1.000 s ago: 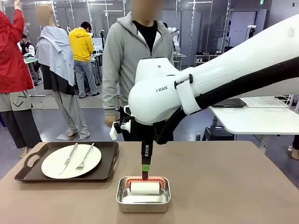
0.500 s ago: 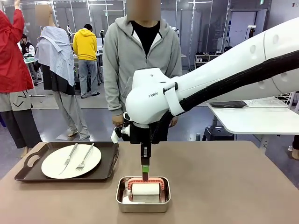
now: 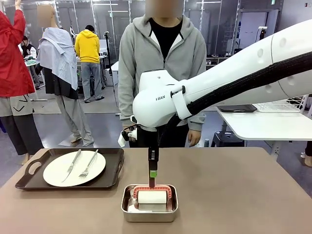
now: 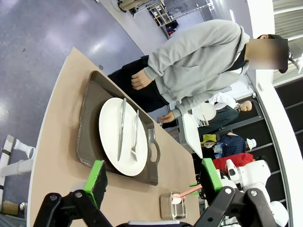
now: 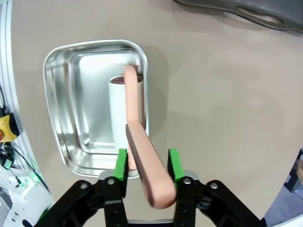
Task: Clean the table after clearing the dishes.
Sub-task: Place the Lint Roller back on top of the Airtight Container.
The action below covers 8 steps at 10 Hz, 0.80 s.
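Note:
The dishes are one white plate (image 3: 53, 173) with a fork (image 3: 88, 164) and a knife (image 3: 71, 165) on a dark brown tray (image 3: 113, 181) at the left of the table (image 3: 243, 195). My right gripper (image 3: 153, 183) hangs straight down over a steel pan (image 3: 127, 212) at the front middle. It is open around the pink handle of a white lint roller (image 3: 152, 197) that lies in the pan. In the right wrist view, the handle (image 5: 142, 156) lies in the open gap of this gripper (image 5: 147, 165). My left gripper (image 4: 154, 177) is open and held high, looking down on the tray (image 4: 87, 118).
A person in a grey hoodie (image 3: 163, 63) stands at the table's far edge, behind my right arm, hands down. A smaller white table (image 3: 263, 124) stands at the right. Other people are farther back on the left.
The person has stepped to the right along the far edge. My right arm has barely shifted, and the roller stays in the pan.

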Each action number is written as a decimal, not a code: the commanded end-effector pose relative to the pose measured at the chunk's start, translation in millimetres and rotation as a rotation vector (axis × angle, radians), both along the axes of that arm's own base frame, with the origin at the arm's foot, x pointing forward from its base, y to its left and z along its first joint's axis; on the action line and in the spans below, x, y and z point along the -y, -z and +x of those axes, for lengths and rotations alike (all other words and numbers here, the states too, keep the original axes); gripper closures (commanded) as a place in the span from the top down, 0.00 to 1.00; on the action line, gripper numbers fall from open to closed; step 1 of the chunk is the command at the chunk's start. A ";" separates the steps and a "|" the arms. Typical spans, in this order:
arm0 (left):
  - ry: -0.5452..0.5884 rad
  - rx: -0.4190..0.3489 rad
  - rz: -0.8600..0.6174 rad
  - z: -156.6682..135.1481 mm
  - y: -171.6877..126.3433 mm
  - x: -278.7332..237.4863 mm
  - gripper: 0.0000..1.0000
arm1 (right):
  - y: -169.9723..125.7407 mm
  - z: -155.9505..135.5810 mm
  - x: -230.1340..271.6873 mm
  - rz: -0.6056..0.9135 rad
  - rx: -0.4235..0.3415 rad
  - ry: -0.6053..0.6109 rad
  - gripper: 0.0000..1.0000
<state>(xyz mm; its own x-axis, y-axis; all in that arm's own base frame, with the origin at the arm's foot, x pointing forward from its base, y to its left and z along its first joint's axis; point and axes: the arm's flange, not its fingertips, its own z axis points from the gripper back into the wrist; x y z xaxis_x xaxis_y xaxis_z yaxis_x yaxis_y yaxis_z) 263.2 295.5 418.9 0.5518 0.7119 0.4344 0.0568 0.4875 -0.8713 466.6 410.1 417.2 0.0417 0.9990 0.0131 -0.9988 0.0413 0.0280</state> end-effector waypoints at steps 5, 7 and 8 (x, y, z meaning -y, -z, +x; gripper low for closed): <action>0.001 0.018 -0.010 -0.8 -0.7 -1.5 1.00 | -15.7 -4.8 10.2 0.049 0.144 0.000 1.00; 0.001 0.018 -0.010 -0.8 -0.7 -1.5 1.00 | -18.2 -7.3 10.7 0.048 0.149 0.001 1.00; 0.001 0.018 -0.010 -0.8 -0.7 -1.5 1.00 | -15.3 -7.1 14.2 0.066 0.132 -0.006 1.00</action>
<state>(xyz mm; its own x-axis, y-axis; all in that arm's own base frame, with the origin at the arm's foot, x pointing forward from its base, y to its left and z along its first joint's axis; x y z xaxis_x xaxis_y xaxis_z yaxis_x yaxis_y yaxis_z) 263.2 295.5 418.9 0.5518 0.7119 0.4344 0.0569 0.4875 -0.8712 470.0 404.6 437.9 0.0304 0.9974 0.0658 -0.9947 0.0367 -0.0963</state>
